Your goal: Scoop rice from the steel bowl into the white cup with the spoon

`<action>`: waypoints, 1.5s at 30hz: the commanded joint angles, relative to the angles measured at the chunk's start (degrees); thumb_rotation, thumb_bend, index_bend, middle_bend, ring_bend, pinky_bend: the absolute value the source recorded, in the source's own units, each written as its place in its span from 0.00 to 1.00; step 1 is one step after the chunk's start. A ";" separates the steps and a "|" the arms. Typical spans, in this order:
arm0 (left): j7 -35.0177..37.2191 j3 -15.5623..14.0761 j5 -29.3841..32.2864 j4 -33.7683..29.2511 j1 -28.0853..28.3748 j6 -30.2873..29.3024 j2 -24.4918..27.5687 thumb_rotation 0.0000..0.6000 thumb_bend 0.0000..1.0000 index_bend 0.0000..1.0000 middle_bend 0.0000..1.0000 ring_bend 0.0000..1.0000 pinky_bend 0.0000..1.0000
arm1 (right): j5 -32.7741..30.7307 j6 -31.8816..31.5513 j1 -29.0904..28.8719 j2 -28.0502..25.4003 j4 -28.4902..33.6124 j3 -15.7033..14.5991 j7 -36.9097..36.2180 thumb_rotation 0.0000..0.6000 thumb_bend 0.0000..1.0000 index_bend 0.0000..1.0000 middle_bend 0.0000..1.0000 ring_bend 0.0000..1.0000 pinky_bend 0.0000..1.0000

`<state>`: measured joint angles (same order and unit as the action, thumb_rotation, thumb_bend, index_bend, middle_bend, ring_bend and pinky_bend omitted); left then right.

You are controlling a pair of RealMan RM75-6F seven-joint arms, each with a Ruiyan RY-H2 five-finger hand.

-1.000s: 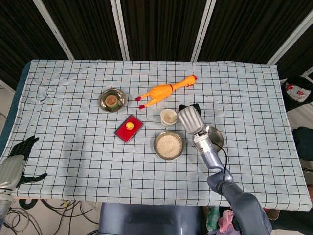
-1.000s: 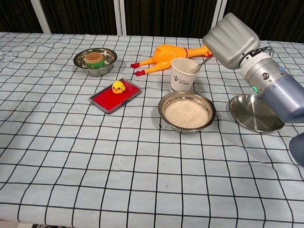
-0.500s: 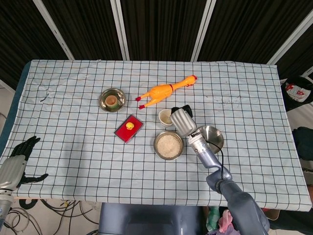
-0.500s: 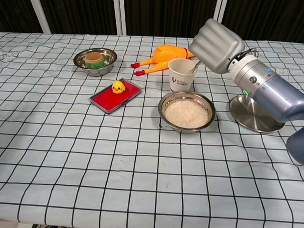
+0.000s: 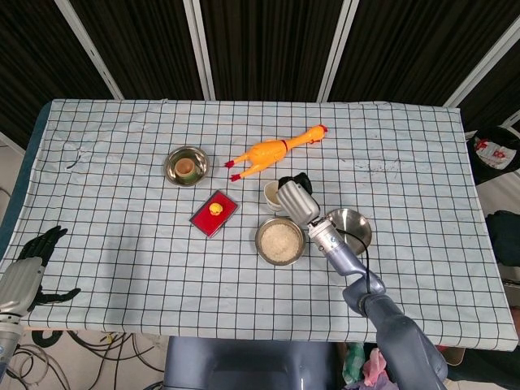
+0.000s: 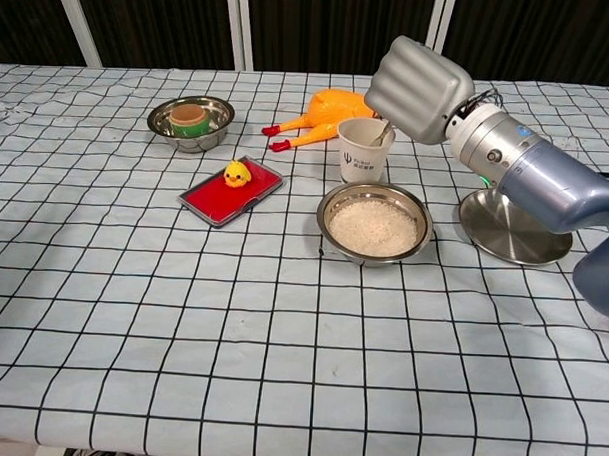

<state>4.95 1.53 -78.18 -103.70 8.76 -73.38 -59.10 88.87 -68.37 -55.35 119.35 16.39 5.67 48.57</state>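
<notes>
A steel bowl (image 5: pixel 280 240) (image 6: pixel 374 221) full of white rice sits mid-table. Just behind it stands the white cup (image 5: pixel 273 193) (image 6: pixel 360 151). My right hand (image 5: pixel 296 199) (image 6: pixel 418 77) hovers over the cup's right side, gripping the spoon (image 6: pixel 384 134), whose tip dips into the cup mouth. Most of the spoon is hidden behind the hand. My left hand (image 5: pixel 24 268) hangs off the table's front left corner, fingers spread, holding nothing.
An empty steel plate (image 5: pixel 351 227) (image 6: pixel 513 227) lies right of the rice bowl. A rubber chicken (image 5: pixel 272 152) (image 6: pixel 331 111) lies behind the cup. A red tray with a small duck (image 5: pixel 214 213) (image 6: pixel 231 189) and a second steel bowl (image 5: pixel 186 165) (image 6: pixel 191 120) holding a tape roll are further left.
My right hand has moved left with the spoon, from beside the cup to above its rim. The left hand has stayed put.
</notes>
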 commanded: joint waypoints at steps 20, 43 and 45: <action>-0.26 -0.05 0.16 -0.02 0.05 0.03 -0.16 1.00 0.02 0.00 0.00 0.00 0.00 | 2.65 -0.75 -0.44 -3.65 3.90 -2.61 3.02 1.00 0.47 0.77 1.00 1.00 1.00; -0.38 -0.20 0.13 -0.10 0.19 0.28 -0.19 1.00 0.02 0.00 0.00 0.00 0.00 | 2.07 -0.85 -0.78 -4.95 6.29 -1.61 4.36 1.00 0.47 0.77 1.00 1.00 1.00; -0.44 -0.21 0.10 -0.11 0.22 0.32 -0.22 1.00 0.02 0.00 0.00 0.00 0.00 | 2.25 -0.73 -0.65 -5.21 6.50 -1.85 4.25 1.00 0.47 0.77 1.00 1.00 1.00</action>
<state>4.51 1.32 -78.08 -103.81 8.98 -73.07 -59.32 91.00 -69.18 -56.06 114.32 22.78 3.92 52.81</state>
